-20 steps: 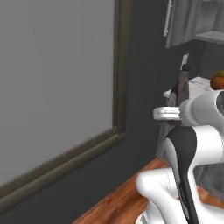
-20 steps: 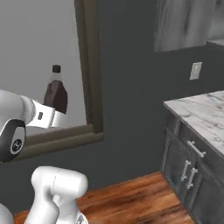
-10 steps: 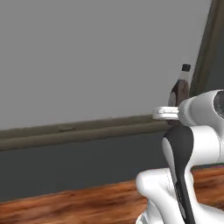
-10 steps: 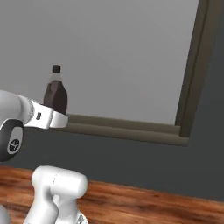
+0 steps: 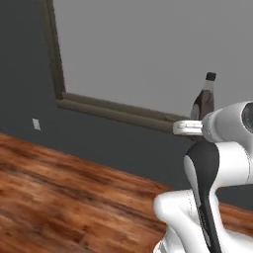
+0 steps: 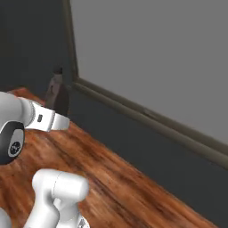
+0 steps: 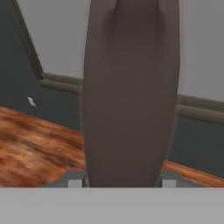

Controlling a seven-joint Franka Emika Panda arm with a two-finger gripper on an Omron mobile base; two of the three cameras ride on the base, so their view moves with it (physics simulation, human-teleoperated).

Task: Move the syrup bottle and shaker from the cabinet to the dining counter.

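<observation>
The syrup bottle point(image 5: 203, 100), dark brown with a narrow neck and dark cap, stands upright in my gripper point(image 7: 122, 180), held in the air in front of the arm. In the right base view the syrup bottle point(image 6: 58, 92) rises just beyond the white wrist. In the hand view the syrup bottle's point(image 7: 131, 87) brown body stands close up between the two fingertips point(image 7: 75, 183), which press on its sides. The gripper is shut on it. The shaker, the cabinet and the dining counter are out of view.
A dark grey wall carries a large pale grey panel point(image 5: 148, 44) in a brown-grey frame point(image 5: 108, 109). A reddish wood floor point(image 5: 59, 192) lies below. A small white wall socket point(image 5: 36, 124) sits low on the wall at the left.
The whole picture has swung: the base has turned, so the marble worktop and cupboards have left the views and wall and floor have come in. The bottle stays in the gripper.
</observation>
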